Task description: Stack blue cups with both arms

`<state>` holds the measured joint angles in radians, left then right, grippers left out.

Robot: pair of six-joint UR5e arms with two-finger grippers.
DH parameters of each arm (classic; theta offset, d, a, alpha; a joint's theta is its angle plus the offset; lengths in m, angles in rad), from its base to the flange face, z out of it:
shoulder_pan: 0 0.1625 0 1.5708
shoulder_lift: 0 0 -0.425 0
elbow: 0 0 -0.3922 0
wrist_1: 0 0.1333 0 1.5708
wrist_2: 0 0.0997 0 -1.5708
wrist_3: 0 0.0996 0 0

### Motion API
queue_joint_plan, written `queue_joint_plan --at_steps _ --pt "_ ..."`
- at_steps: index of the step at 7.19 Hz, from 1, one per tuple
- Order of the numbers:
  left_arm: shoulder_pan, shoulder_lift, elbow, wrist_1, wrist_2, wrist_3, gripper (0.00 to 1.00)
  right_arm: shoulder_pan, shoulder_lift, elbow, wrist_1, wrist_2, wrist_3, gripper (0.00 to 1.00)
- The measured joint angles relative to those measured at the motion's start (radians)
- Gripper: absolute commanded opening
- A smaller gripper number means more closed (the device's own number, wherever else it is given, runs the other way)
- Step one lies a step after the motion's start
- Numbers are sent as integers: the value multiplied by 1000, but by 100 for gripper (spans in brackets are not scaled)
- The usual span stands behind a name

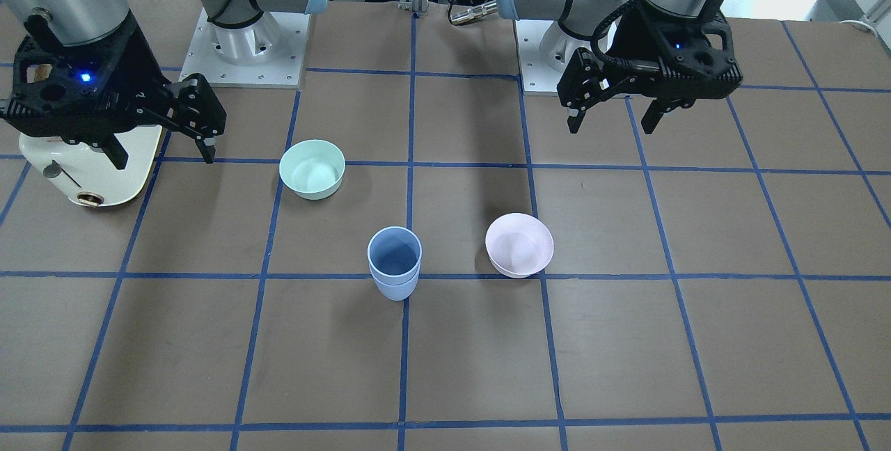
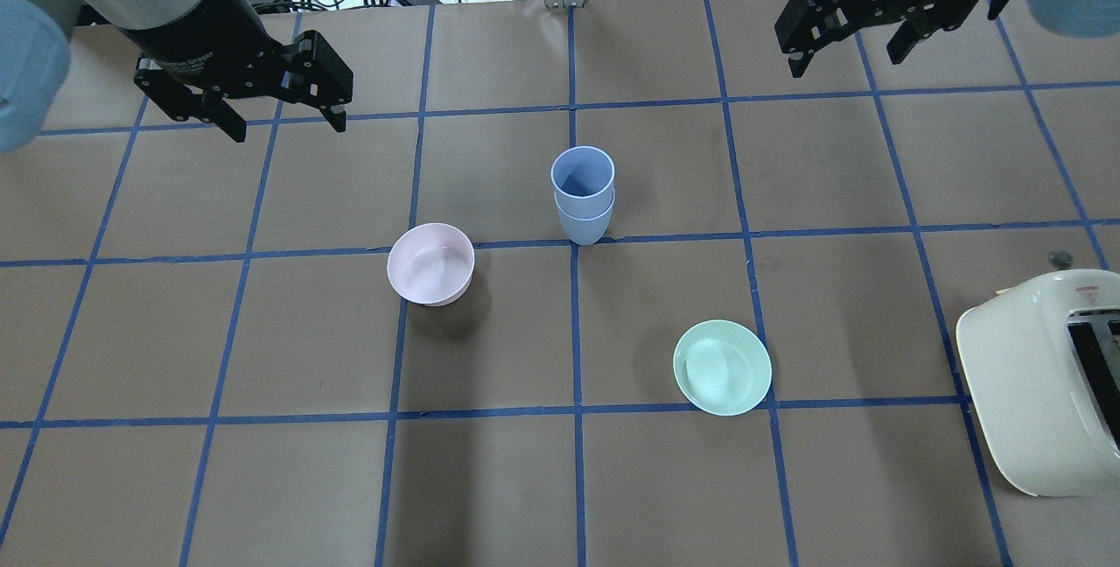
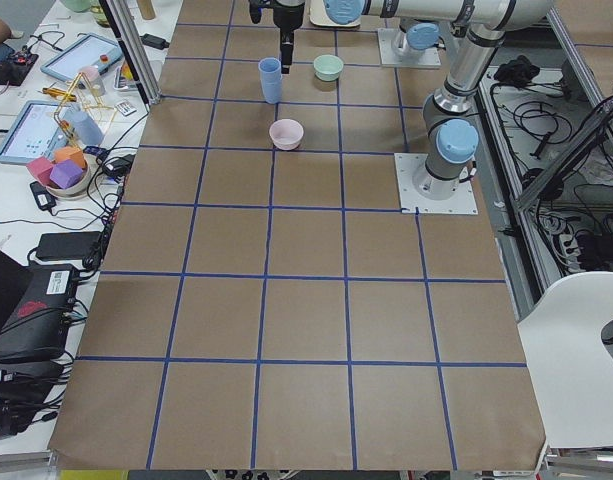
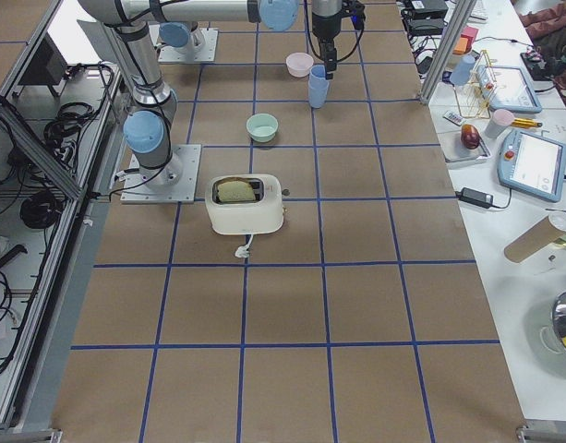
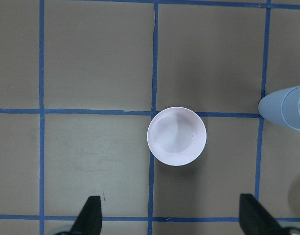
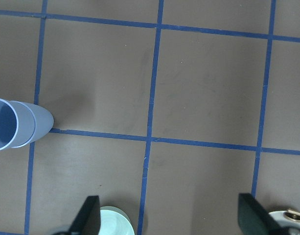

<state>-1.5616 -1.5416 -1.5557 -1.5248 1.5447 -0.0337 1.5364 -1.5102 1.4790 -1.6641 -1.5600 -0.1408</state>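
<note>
The two pale blue cups [image 1: 395, 263] stand nested, one inside the other, upright at the table's middle. They also show in the overhead view [image 2: 583, 195], at the right edge of the left wrist view [image 5: 287, 106] and at the left edge of the right wrist view [image 6: 17, 123]. My left gripper [image 2: 287, 128] hangs open and empty above the table, well to the cups' far left; in the front view it [image 1: 612, 127] is at the upper right. My right gripper [image 2: 845, 62] is open and empty, high at the far right, and shows at the front view's left [image 1: 164, 157].
A pale pink bowl [image 2: 430, 263] sits left of the cups, below the left wrist camera [image 5: 176, 136]. A mint green bowl [image 2: 722, 367] sits nearer the robot on the right. A cream toaster [image 2: 1041, 374] stands at the right edge.
</note>
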Motion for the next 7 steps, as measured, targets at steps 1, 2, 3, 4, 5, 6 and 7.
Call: queue_joint_plan --at_steps 1,2,3,4,5,6,7 --pt "0 0 0 0 0 0 100 5 1 -6 2 -1 4 100" --pt "0 0 0 0 0 0 100 8 3 -18 5 -1 5 100" --pt "0 0 0 0 0 0 100 9 6 -26 7 1 6 100" --pt "0 0 0 0 0 0 100 10 11 -28 7 3 6 100" --pt "0 0 0 0 0 0 100 10 16 -28 7 7 6 100" --pt "0 0 0 0 0 0 100 11 22 -27 5 11 6 100" --pt "0 0 0 0 0 0 100 11 26 -27 3 14 6 100"
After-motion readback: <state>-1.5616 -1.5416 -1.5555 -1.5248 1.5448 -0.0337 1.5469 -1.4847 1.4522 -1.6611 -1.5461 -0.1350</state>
